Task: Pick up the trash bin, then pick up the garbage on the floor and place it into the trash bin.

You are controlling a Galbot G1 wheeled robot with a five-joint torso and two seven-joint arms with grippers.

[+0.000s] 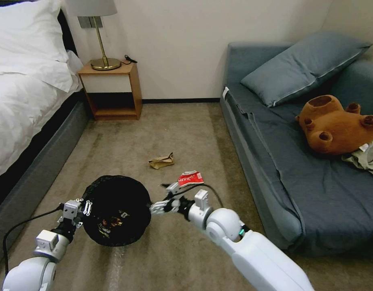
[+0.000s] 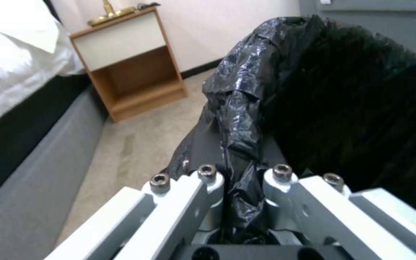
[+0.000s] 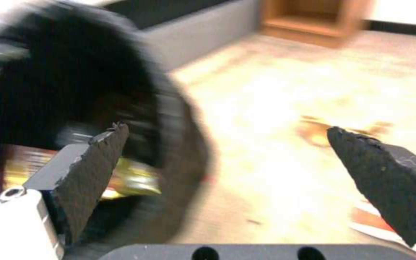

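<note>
Trash bin — round, black, lined with a wrinkly, glossy black plastic bag — hangs tilted above the carpet, its mouth turned up toward the head camera, and everything else is placed from it. Under it runs the carpet, a flat beige-brown pile. To the bin's left stands the bed, white linen over a grey base; beyond the bin, against the pale wall, is a wooden nightstand carrying a brass lamp. To the bin's right sits a blue-grey sofa with a matching cushion, a brown plush bear and some olive-green clothes.

The left gripper is at the bin's left rim, clamped tight on the rim and a fold of the liner — the left wrist view shows the bin close up and the crinkled plastic pinched between the metal fingers of the left gripper. The right gripper is just beside the bin's right rim, its jaws spread wide and holding nothing. The right wrist view shows its gripper with black, rough-textured triangular pads, and inside the bin a blurred yellow-gold wrapper.

Just beyond the right gripper, right of the bin, a red-and-white packet lies flat on the carpet. Farther beyond the bin lies a crumpled tan paper bag.
</note>
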